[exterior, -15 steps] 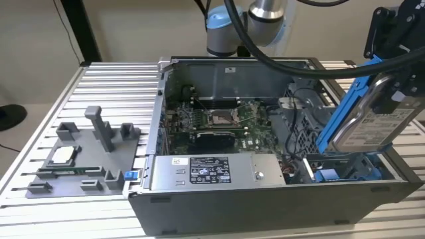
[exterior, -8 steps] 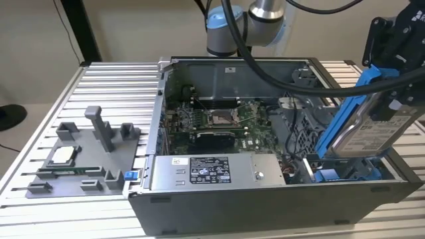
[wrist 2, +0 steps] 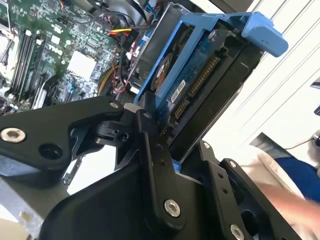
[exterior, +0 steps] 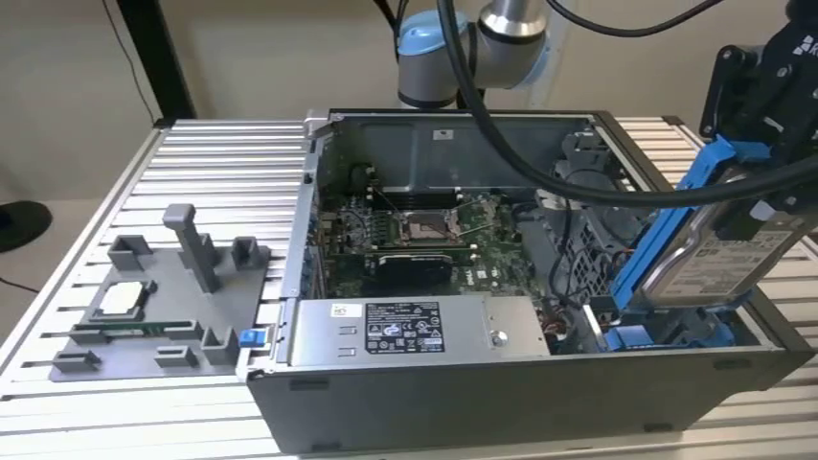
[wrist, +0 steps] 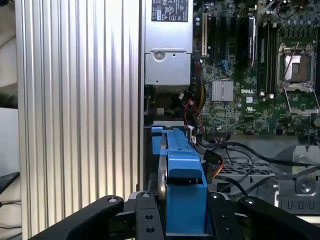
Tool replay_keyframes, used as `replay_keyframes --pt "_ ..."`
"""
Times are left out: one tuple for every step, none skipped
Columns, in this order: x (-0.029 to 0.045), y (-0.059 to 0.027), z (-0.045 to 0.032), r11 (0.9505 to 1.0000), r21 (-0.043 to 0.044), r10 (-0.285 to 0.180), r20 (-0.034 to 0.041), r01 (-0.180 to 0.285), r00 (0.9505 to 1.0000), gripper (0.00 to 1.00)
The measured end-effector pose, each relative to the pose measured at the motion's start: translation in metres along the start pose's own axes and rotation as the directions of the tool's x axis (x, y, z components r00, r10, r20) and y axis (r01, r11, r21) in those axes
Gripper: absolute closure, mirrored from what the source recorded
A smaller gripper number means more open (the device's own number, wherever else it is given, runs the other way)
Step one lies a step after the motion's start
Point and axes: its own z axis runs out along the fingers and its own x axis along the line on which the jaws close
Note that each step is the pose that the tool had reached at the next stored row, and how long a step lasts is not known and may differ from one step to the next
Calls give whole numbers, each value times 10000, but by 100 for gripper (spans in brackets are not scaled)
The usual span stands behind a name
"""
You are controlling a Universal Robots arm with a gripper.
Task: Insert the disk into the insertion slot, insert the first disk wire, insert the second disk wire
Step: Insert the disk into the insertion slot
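tool clamped on disk, tilted | open computer case on ribbed aluminium table | beige wall behind

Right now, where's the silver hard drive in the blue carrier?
At the exterior view's right, the silver hard drive sits tilted in the black gripper, lower end by the grey computer case's blue-railed bay.

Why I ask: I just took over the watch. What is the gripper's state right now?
The gripper is closed on the disk, holding it tilted over the open computer case.
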Motion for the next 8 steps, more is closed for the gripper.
replay_keyframes --pt "0 -1 1 10000 0 -1 -1 1 10000 100" --pt "0 -2 1 10000 0 -2 -1 2 10000 100" --pt "0 -2 2 10000 0 -2 -2 2 10000 100" --pt "0 -2 2 10000 0 -2 0 2 10000 100" --pt "0 -2 3 10000 0 -2 0 2 10000 100" --pt "0 -2 3 10000 0 -2 0 2 10000 100" --pt "0 -2 3 10000 0 -2 -1 2 10000 100" --pt "0 -2 3 10000 0 -2 -1 2 10000 100"
